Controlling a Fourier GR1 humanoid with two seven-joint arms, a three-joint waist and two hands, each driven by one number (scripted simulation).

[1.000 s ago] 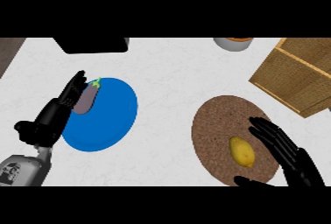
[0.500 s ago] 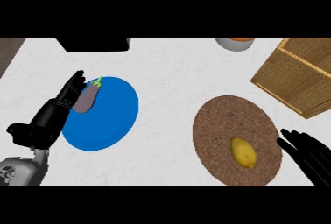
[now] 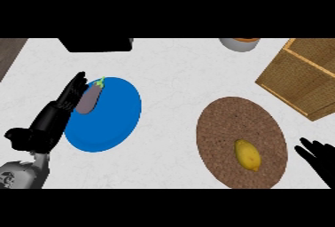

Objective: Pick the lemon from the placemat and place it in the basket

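Head view: the lemon (image 3: 248, 154) lies on the near right part of the round brown placemat (image 3: 226, 119), untouched, with the wicker basket (image 3: 302, 75) at the far right. The right hand (image 3: 318, 156) sits just right of the mat, fingers spread and released, as far as the edge lets me judge. It should come back left over the lemon and close round its middle. A second ago it hovered beside the lemon; it has since withdrawn rightward. The left hand (image 3: 57, 113) rests open by the blue plate (image 3: 111, 124), unmoved.
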